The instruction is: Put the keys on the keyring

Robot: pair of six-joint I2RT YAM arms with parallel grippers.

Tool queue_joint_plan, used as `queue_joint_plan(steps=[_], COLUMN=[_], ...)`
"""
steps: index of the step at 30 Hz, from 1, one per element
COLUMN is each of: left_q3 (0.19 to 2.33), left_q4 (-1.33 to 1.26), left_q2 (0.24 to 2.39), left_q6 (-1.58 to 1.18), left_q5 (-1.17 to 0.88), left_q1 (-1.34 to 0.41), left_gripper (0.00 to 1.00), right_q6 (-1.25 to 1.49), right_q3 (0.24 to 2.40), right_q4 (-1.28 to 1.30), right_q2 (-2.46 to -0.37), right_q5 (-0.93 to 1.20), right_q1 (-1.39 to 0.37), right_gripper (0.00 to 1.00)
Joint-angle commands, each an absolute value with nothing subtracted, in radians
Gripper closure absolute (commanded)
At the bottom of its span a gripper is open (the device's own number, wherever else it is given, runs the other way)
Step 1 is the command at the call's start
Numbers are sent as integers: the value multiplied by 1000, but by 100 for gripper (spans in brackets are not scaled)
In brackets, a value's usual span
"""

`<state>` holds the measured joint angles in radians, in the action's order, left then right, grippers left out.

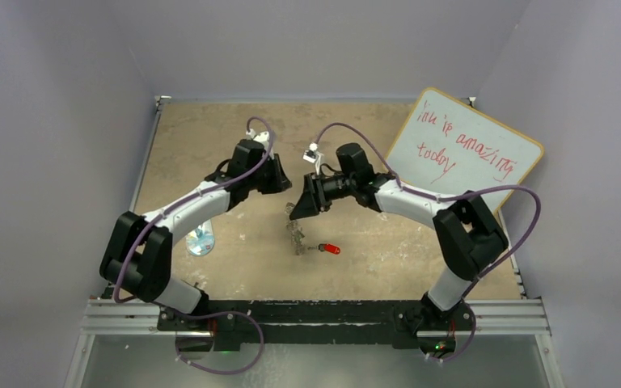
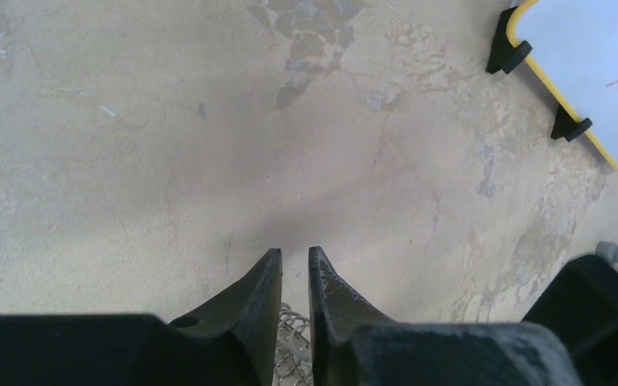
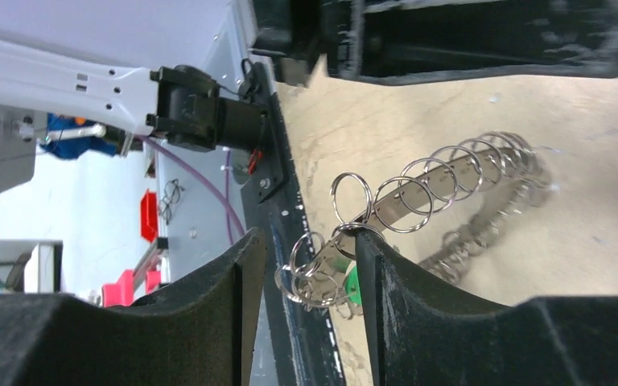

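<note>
The right fingers (image 3: 310, 241) were at a middling gap and opening around the near end of the keyring (image 3: 418, 189), which stood tilted on edge over the middle of the table (image 1: 388, 250). The green-headed key (image 3: 353, 283) sat among the ring's loops, against one finger. The red-headed key (image 1: 330, 248) lay loose on the table just right of the keyring, while the left fingers (image 2: 295, 261), drawn to a narrow slit with nothing between their tips, hung just beyond it.
</note>
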<state>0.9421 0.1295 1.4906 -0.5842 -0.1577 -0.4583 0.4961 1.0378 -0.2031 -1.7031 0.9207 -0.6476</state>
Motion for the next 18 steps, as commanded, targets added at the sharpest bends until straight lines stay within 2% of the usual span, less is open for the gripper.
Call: queue_joint_plan(steps=[1, 8, 18], left_q3=[982, 1020, 953], left_q4=[75, 110, 197], left_q2=[1535, 1594, 1492], left_q6=[-566, -541, -512], left_q5=[-234, -260, -103], left_q1=[-463, -489, -486], left_gripper=[80, 70, 55], right_q6=[442, 381, 457], right_q3=[938, 916, 908], right_q4=[-28, -3, -141], right_q2=[-1721, -1740, -1787], right_q5=[785, 715, 946], right_q1=[-607, -586, -630], right_gripper=[50, 49, 48])
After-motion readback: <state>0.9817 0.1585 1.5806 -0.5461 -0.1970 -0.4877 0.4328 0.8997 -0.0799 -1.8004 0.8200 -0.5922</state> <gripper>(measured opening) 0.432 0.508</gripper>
